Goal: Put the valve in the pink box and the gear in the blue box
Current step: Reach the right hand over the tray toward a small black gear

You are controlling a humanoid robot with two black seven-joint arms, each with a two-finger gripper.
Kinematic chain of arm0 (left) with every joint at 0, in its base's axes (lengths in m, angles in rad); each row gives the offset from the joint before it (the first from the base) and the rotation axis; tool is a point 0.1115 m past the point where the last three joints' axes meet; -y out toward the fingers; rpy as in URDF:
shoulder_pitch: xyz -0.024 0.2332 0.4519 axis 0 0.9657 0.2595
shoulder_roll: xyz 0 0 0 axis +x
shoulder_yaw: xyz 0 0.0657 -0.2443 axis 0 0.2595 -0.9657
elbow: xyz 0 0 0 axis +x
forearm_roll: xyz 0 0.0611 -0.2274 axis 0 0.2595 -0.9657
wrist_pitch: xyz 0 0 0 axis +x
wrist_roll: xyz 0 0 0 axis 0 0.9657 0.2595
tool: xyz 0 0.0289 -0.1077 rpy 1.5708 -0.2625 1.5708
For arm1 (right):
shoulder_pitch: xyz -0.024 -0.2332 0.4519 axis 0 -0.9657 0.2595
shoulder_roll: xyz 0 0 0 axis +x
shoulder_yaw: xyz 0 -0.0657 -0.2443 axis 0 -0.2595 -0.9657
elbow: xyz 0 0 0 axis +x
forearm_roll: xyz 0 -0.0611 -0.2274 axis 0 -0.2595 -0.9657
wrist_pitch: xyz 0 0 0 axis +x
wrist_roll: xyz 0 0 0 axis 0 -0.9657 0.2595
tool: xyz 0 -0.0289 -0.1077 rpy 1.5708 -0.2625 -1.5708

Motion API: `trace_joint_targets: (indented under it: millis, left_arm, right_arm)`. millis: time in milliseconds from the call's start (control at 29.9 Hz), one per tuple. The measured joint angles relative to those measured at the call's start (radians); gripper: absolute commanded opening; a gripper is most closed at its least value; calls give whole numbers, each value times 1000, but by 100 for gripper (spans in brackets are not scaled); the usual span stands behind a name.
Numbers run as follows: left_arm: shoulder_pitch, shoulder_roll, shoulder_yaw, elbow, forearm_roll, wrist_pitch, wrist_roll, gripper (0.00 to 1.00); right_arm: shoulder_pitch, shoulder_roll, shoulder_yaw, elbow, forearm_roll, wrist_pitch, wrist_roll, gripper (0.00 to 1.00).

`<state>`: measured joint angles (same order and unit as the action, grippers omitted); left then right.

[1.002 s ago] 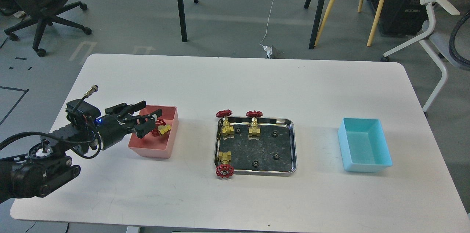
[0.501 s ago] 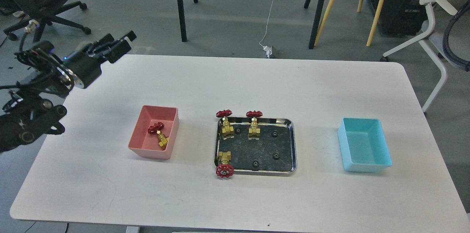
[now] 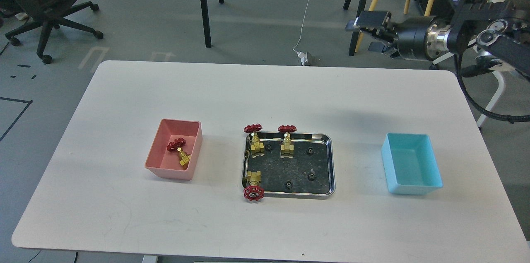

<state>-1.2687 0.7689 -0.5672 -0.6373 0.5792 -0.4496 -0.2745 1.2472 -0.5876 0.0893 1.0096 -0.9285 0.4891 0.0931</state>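
Head view: a brass-yellow valve with a red spoked handwheel (image 3: 179,152) lies inside the salmon-pink plastic bin (image 3: 156,152) at nine o'clock on the white table (image 3: 265,93). The right gripper (image 3: 368,33) hangs empty above the far edge at two o'clock, well apart from the valve, its two black fingers spread. Tiny black toothed gears (image 3: 287,184) lie on the shiny steel tray (image 3: 331,163) at centre. The turquoise-blue plastic bin (image 3: 430,163) sits at three o'clock.
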Motion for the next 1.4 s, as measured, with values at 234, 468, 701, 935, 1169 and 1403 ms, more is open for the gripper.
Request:
trace_joint_targets:
  millis: [234, 468, 701, 935, 1169, 1403]
  left_arm:
    - [-66, -5, 3, 12, 5, 5, 0, 99]
    - [-98, -6, 3, 21, 5, 13, 1, 99]
    - [-114, -10, 3, 31, 5, 26, 2, 99]
    - [-133, -12, 3, 50, 5, 31, 2, 99]
    - [-145, -11, 3, 86, 5, 27, 0, 99]
    - [-147, -11, 3, 94, 5, 29, -1, 99]
  right_arm:
    - [-11, 2, -107, 162, -239, 0, 5, 99]
    - [-10, 82, -231, 182, -381, -1, 34, 98]
    - [0, 225, -330, 141, -442, -1, 42, 98]
    - [-16, 288, -390, 17, -466, -1, 43, 97]
    - [-50, 387, -405, -44, -473, -1, 54, 95]
    - [-52, 428, -412, -65, -475, -1, 64, 87]
